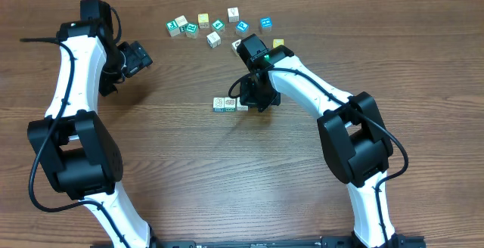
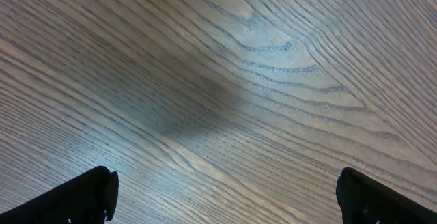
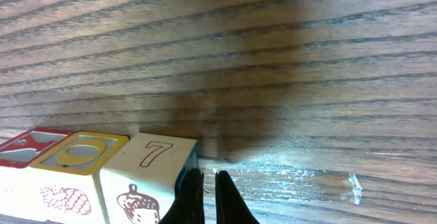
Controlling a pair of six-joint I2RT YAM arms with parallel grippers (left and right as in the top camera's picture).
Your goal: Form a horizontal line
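Right jaws pressed together beside the horizontal line [image 1: 224,104]
Its three cubes run left-right at mid-frame on the desk [image 1: 174,165], end cube just left of the tips; left jaws, spread wide, sit well apart at upper left

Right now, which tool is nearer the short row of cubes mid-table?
Right. The right tool, shut, sits at the row's right end; the left tool, open, is well off to its left.

The horizontal line [image 1: 229,104] lies straight, three cubes [image 3: 147,176] touching.
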